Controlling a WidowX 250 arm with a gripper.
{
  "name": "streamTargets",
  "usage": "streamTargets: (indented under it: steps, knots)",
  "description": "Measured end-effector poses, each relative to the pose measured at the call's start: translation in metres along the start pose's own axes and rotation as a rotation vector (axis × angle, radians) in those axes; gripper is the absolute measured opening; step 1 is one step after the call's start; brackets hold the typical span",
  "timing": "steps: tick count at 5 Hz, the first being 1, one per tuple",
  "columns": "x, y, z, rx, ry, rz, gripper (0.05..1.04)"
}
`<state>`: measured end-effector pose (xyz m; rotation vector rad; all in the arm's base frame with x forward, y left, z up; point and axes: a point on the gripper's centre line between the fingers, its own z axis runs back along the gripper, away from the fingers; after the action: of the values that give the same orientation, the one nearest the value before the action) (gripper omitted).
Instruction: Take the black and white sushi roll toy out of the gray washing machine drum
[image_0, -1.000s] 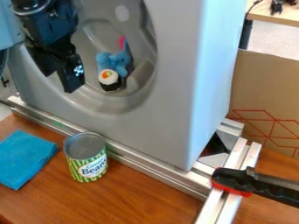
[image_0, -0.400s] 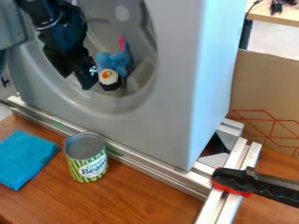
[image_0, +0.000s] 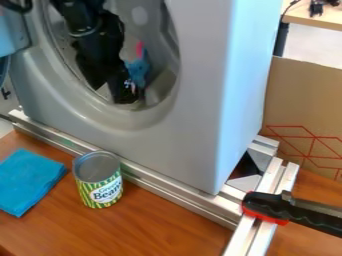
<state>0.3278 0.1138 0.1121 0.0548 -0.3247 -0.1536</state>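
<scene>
The tool (image_0: 110, 94) tips down inside the round gray hole (image_0: 161, 86), fingers spread apart, near a soft blue toy (image_0: 139, 71). A round tin can (image_0: 99, 181) stands on the wooden bench (image_0: 163, 220).

blue toy (image_0: 139, 71): small, soft-looking, bright blue, with a pink piece (image_0: 140, 49) at its top
pose: narrow upper part upright, the pink end uppermost
place: inside the round opening of the grey appliance (image_0: 194, 100), towards the right side of the opening
state: partly hidden by the black gripper (image_0: 113, 95) at its lower left; whether the two touch cannot be told
</scene>
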Motion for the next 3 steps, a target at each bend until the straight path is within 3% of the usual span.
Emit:
streamTargets:
  steps: [1, 3]
  knots:
    - [0.002, -0.008, -0.008, -0.027, 0.016, -0.007, 0.999]
    - [0.006, -0.005, -0.023, -0.027, 0.044, 0.007, 0.999]
